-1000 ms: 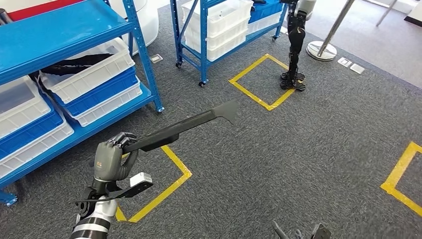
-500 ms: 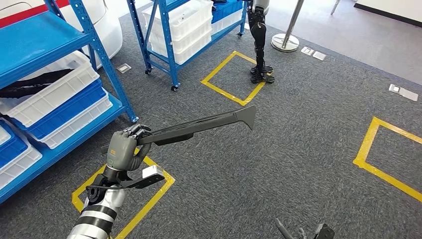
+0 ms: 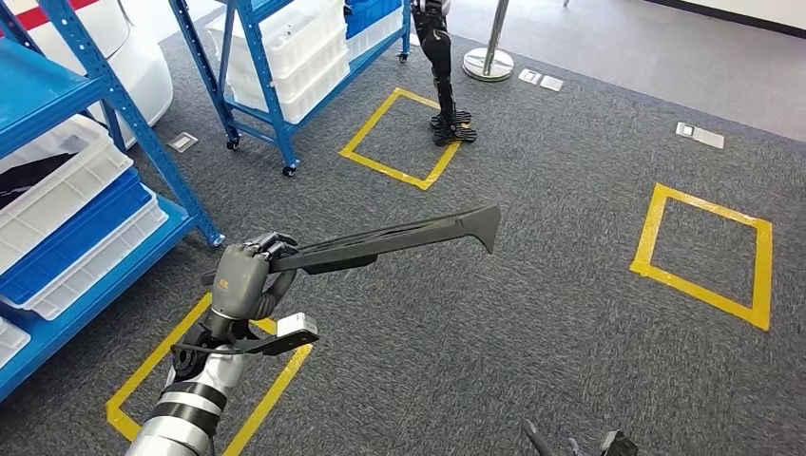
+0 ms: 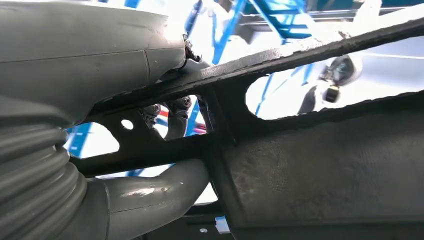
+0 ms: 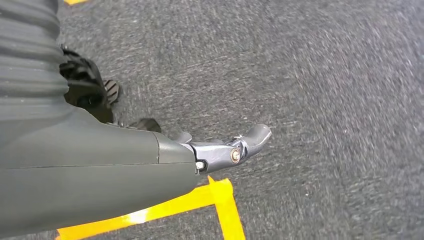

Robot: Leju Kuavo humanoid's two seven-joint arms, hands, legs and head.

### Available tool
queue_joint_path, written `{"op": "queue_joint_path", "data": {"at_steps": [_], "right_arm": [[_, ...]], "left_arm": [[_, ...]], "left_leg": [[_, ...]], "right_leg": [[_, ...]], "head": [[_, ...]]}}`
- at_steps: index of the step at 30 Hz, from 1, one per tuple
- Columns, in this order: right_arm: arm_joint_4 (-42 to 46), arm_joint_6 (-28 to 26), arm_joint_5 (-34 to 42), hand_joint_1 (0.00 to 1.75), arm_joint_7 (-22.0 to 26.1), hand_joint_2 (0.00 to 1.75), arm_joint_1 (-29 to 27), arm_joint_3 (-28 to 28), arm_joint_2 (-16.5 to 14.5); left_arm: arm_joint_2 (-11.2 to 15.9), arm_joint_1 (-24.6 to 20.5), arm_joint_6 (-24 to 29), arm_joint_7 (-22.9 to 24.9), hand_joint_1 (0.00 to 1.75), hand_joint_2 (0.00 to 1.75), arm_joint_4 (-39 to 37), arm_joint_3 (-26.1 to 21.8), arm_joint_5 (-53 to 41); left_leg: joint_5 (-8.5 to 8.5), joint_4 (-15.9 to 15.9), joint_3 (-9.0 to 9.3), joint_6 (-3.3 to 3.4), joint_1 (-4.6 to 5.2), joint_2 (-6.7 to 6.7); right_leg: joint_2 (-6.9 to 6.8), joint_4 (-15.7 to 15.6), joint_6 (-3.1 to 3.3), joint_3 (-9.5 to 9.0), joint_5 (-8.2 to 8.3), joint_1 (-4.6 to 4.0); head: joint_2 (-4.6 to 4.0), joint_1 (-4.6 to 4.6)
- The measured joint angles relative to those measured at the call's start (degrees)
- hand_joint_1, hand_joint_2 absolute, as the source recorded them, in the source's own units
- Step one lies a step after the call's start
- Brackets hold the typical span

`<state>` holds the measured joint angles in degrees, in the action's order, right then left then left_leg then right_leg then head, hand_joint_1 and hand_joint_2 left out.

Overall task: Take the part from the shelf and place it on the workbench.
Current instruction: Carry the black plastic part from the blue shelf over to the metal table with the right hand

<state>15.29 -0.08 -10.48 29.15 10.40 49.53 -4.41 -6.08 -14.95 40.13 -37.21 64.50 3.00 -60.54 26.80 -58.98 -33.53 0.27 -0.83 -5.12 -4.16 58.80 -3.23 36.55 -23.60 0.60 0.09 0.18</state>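
My left hand (image 3: 242, 280) grips one end of a long black plastic part (image 3: 399, 237), held roughly level above the grey carpet with its flared tip pointing forward and right. In the left wrist view the part (image 4: 320, 165) crosses close in front of the camera, with the left hand (image 4: 75, 60) wrapped around its ribbed frame. My right hand (image 5: 100, 165) hangs low over the carpet with nothing in it, fingers apart; its dark fingertips (image 3: 570, 445) peek in at the lower edge of the head view.
A blue shelf (image 3: 143, 133) with white and blue bins stands at the left, a second one (image 3: 249, 57) further back. Another robot's legs (image 3: 442, 66) and a stanchion base (image 3: 488, 62) stand beyond. Yellow tape squares (image 3: 708, 252) mark the carpet.
The whole view has swung to the right, so the shelves have slid left and a yellow square has come in at the right. The part stays in my left hand.
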Motion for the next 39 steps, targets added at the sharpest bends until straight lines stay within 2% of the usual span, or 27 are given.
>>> {"op": "queue_joint_path", "data": {"at_steps": [1, 3, 4, 5, 7, 9, 10, 11, 13, 15, 17, 18, 19, 21, 23, 25, 26, 27, 28, 29, 31, 32, 34, 35, 37, 38, 39], "right_arm": [[-0.01, 0.03, 0.14, 0.0, -0.01, 1.75, 0.06, -0.04, 0.01], [-0.01, 0.09, 0.41, 0.0, -0.02, 1.75, -0.01, -0.04, 0.1], [0.0, 0.13, 0.5, 0.0, -0.02, 1.75, -0.08, -0.04, 0.12], [0.01, 0.16, 0.56, 0.0, -0.03, 1.75, -0.1, -0.05, 0.15], [0.01, 0.21, 0.45, 0.0, -0.03, 1.75, 0.0, -0.14, 0.13], [0.01, 0.21, 0.38, 0.0, -0.05, 1.75, 0.05, -0.31, 0.14], [0.01, 0.21, 0.43, 0.0, -0.09, 1.75, 0.0, -0.39, 0.13], [0.01, 0.22, 0.5, 0.0, -0.13, 1.75, -0.06, -0.43, 0.11], [0.01, 0.26, 0.58, 0.0, -0.18, 1.75, -0.12, -0.5, 0.04], [0.01, 0.32, 0.58, 0.0, -0.23, 1.75, -0.04, -0.63, -0.03], [0.01, 0.36, 0.6, 0.0, -0.33, 1.75, -0.02, -0.8, -0.07], [0.01, 0.36, 0.61, 0.0, -0.38, 1.75, -0.07, -0.87, -0.08], [0.01, 0.36, 0.64, 0.0, -0.39, 1.75, -0.16, -0.93, -0.09], [0.0, 0.34, 0.7, 0.0, -0.42, 1.75, -0.1, -1.02, -0.19], [-0.01, 0.34, 0.75, 0.0, -0.44, 1.75, 0.29, -1.14, -0.34], [-0.01, 0.34, 0.84, 0.0, -0.45, 1.75, 0.49, -1.28, -0.43], [-0.01, 0.34, 0.91, 0.0, -0.45, 1.75, 0.48, -1.33, -0.45], [-0.01, 0.34, 1.01, 0.0, -0.45, 1.75, 0.47, -1.37, -0.46], [0.0, 0.34, 1.08, 0.0, -0.45, 1.75, 0.5, -1.39, -0.45], [0.01, 0.34, 1.15, 0.0, -0.45, 1.75, 0.57, -1.42, -0.45], [0.01, 0.35, 1.22, 0.0, -0.45, 1.75, 0.83, -1.46, -0.47], [0.01, 0.36, 1.24, 0.0, -0.45, 1.75, 0.91, -1.48, -0.49], [0.01, 0.36, 1.27, 0.0, -0.45, 1.75, 0.9, -1.49, -0.44], [0.02, 0.36, 1.28, 0.0, -0.45, 1.75, 0.83, -1.49, -0.43], [0.03, 0.36, 1.34, 0.0, -0.45, 1.75, 0.87, -1.49, -0.39], [0.04, 0.37, 1.37, 0.0, -0.45, 1.75, 0.96, -1.49, -0.38], [0.04, 0.37, 1.4, 0.0, -0.46, 1.75, 1.07, -1.5, -0.35]], "left_arm": [[-0.01, -0.11, 0.0, -0.18, 1.75, 1.75, -0.11, -0.02, 0.27], [-0.12, -0.26, -0.01, -0.61, 1.75, 1.75, -0.38, -0.01, 1.17], [-0.18, -0.31, -0.01, -0.79, 1.75, 1.75, -0.51, 0.02, 1.65], [-0.23, -0.34, -0.01, -0.91, 1.75, 1.75, -0.62, 0.04, 2.03], [-0.21, -0.3, 0.0, -0.89, 1.75, 1.75, -0.86, 0.05, 2.37], [-0.17, -0.02, 0.0, -0.6, 1.75, 1.75, -1.2, 0.05, 2.35], [-0.15, 0.14, 0.0, -0.4, 1.75, 1.75, -1.38, 0.06, 2.27], [-0.12, 0.26, -0.01, -0.23, 1.75, 1.75, -1.54, 0.06, 2.19], [0.02, 0.34, -0.01, 0.04, 1.75, 1.75, -1.72, 0.06, 1.96], [0.22, 0.3, 0.0, 0.17, 1.75, 1.75, -1.8, 0.07, 1.87], [0.31, 0.33, -0.01, 0.19, 1.75, 1.75, -1.87, 0.1, 1.96], [0.31, 0.28, -0.01, 0.22, 1.75, 1.75, -1.89, 0.11, 2.03], [0.31, 0.14, -0.01, 0.27, 1.75, 1.75, -1.9, 0.13, 2.14], [0.33, -0.25, 0.0, 0.39, 1.75, 1.75, -1.9, 0.2, 2.66], [0.42, -0.46, 0.0, 0.44, 1.75, 1.75, -1.95, 0.29, 3.44], [0.56, -0.53, 0.0, 0.44, 1.75, 1.75, -2.12, 0.4, 4.09], [0.62, -0.53, 0.0, 0.44, 1.75, 1.75, -2.22, 0.49, 4.33], [0.66, -0.54, 0.0, 0.44, 1.75, 1.75, -2.29, 0.61, 4.56], [0.69, -0.58, 0.0, 0.48, 1.75, 1.75, -2.33, 0.77, 4.72], [0.74, -0.65, 0.0, 0.55, 1.75, 1.75, -2.34, 0.92, 4.84], [0.89, -0.87, 0.0, 0.75, 1.75, 1.75, -2.36, 1.18, 5.03], [0.96, -0.97, 0.0, 0.84, 1.75, 1.75, -2.38, 1.28, 5.09], [1.07, -1.14, -0.01, 1.01, 1.75, 1.75, -2.47, 1.56, 5.17], [1.11, -1.19, -0.01, 1.09, 1.75, 1.75, -2.51, 1.72, 5.18], [1.26, -1.27, -0.01, 1.26, 1.75, 1.75, -2.62, 1.92, 5.23], [1.38, -1.26, 0.0, 1.38, 1.75, 1.75, -2.73, 1.98, 5.26], [1.51, -1.21, 0.0, 1.54, 1.75, 1.75, -2.88, 2.03, 5.27]], "left_leg": [[0.12, 0.07, 0.15, -0.29, 0.16, -0.6], [0.36, 0.3, 0.57, -0.94, 0.11, -1.67], [0.82, -0.03, 0.64, -1.24, -0.06, -1.21], [1.77, -1.18, 0.3, -1.45, -0.21, -0.05], [5.28, -7.09, -2.33, -1.57, -0.38, 3.48], [8.26, -14.13, -6.09, -1.51, -0.35, 5.15], [8.32, -15.74, -7.21, -1.43, -0.36, 5.34], [7.27, -15.37, -7.37, -1.33, -0.37, 5.4], [2.84, -9.18, -4.87, -1.08, -0.5, 6.28], [-0.04, -2.71, -1.91, -0.95, -0.82, 9.06], [-0.27, -0.89, -1.15, -0.76, -0.74, 10.4], [-0.43, -0.69, -1.09, -0.5, -0.6, 9.75], [-0.62, -0.41, -0.91, -0.1, -0.54, 9.04], [-1.04, 0.37, -0.39, 0.77, -0.53, 7.56], [-1.09, 0.72, -0.11, 1.3, -0.28, 5.91], [-0.95, 0.71, -0.09, 1.45, -0.08, 4.11], [-0.87, 0.71, -0.08, 1.44, -0.04, 3.3], [-0.79, 0.71, -0.04, 1.35, -0.02, 2.54], [-0.69, 0.7, 0.05, 1.2, -0.03, 1.83], [-0.53, 0.69, 0.16, 0.97, 0.09, 1.17], [-0.12, 0.68, 0.47, 0.32, 0.47, -0.06], [0.09, 0.71, 0.67, -0.02, 0.64, -0.66], [0.48, 0.82, 1.13, -0.67, 0.51, -1.59], [0.97, 0.43, 1.19, -0.94, 0.29, -1.0], [3.54, -3.33, -0.27, -1.27, -0.09, 2.09], [5.46, -6.91, -1.96, -1.28, -0.14, 3.77], [7.24, -10.91, -4.06, -1.3, -0.13, 4.75]], "right_leg": [[-0.08, -0.62, 0.37, -0.27, 0.16, -0.25], [1.48, -0.73, 1.15, -0.23, 0.4, -0.29], [2.26, -0.85, 1.49, -0.31, 0.5, -0.08], [3.0, -0.98, 1.96, -0.44, 0.59, 0.18], [4.39, -1.09, 2.72, -0.64, 0.65, 0.41], [5.9, -1.05, 3.1, -0.65, 0.63, 0.21], [6.8, -1.02, 3.11, -0.66, 0.62, 0.13], [7.7, -0.97, 3.11, -0.69, 0.61, 0.09], [9.52, -0.75, 3.06, -0.76, 0.57, 0.15], [10.94, -0.41, 2.76, -0.53, 0.49, 0.14], [12.01, -0.45, 2.09, -0.04, 0.62, 0.28], [12.61, -0.63, 1.66, 0.18, 0.78, 0.39], [12.4, -0.67, 1.29, 0.45, 0.86, 0.46], [9.19, 1.42, 1.08, 1.85, -0.02, 0.2], [5.5, 7.92, 1.4, 5.34, -2.59, 0.13], [4.8, 14.65, 1.29, 8.97, -4.68, 0.38], [4.7, 15.66, 0.98, 9.54, -4.75, 0.49], [4.45, 14.05, 0.49, 8.69, -3.92, 0.59], [3.76, 10.3, 0.0, 6.6, -2.57, 0.66], [2.18, 5.84, -0.23, 4.11, -1.27, 0.59], [-0.17, -0.28, 0.02, 0.49, 0.43, 0.15], [-0.53, -1.09, 0.38, 0.0, 0.58, -0.13], [1.05, -1.13, 1.11, -0.06, 0.72, -0.13], [1.81, -1.25, 1.43, -0.18, 0.77, 0.08], [3.24, -1.47, 2.34, -0.56, 0.85, 0.66], [3.95, -1.46, 2.63, -0.64, 0.79, 0.64], [4.73, -1.45, 2.9, -0.69, 0.75, 0.6]], "head": [[0.0, -0.05], [0.0, -0.18], [0.0, -0.3], [0.0, -0.44], [0.0, -0.79], [0.0, -0.9], [0.0, -0.89], [0.0, -0.9], [0.0, -0.92], [0.0, -0.87], [0.0, -0.85], [0.0, -0.89], [0.0, -0.91], [0.0, -0.73], [0.0, -0.5], [0.0, -0.44], [0.0, -0.43], [0.0, -0.41], [0.0, -0.41], [0.0, -0.37], [0.0, -0.44], [0.0, -0.48], [0.0, -0.63], [0.0, -0.71], [0.0, -0.97], [0.0, -1.12], [0.0, -1.21]]}}
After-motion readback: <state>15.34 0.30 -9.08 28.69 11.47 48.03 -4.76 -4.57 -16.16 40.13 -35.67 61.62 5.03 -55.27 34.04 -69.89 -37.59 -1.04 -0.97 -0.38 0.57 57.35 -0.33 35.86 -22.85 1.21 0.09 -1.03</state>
